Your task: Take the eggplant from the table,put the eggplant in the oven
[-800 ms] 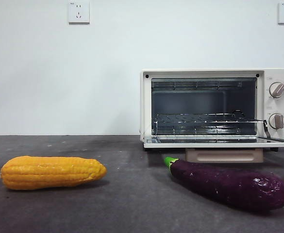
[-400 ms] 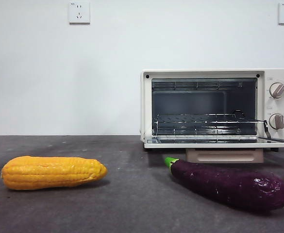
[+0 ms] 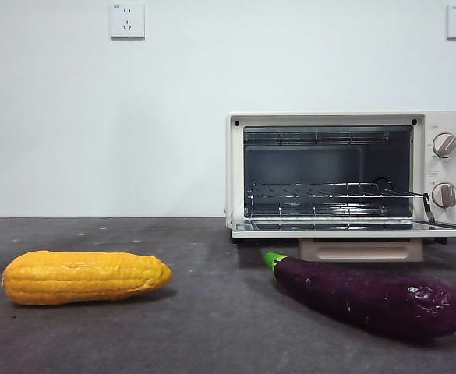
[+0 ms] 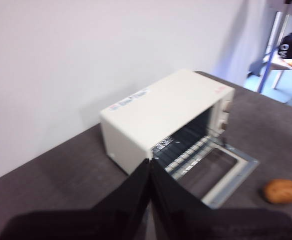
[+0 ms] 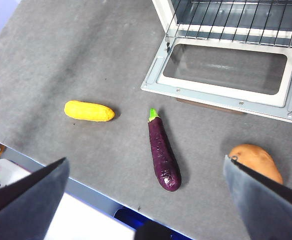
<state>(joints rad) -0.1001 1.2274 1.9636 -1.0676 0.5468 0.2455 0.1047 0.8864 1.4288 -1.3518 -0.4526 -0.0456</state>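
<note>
Nothing shifted on the desk [image 3: 204, 327] since a second ago: eggplant [image 3: 368, 297] and corn [image 3: 83, 276] lie as before, no arm yet in the front view.

Lies flat on the desk, that eggplant, just in front of the oven [image 3: 344, 171], green stem toward the dropped door [image 3: 352, 228]. Leaves a short lift onto the wire rack [image 3: 329, 191], likely why it sits so close. Rests to the left, the corn, well apart and out of the way. Sits to the right of the eggplant, a brown potato-like lump [image 5: 256, 160].

Hangs high above the eggplant, right hand [image 5: 146, 200], spread wide, probably lining up for a grasp from above. Moves over the far side near the oven, left hand [image 4: 149, 170], pressed together, holding nothing.
</note>
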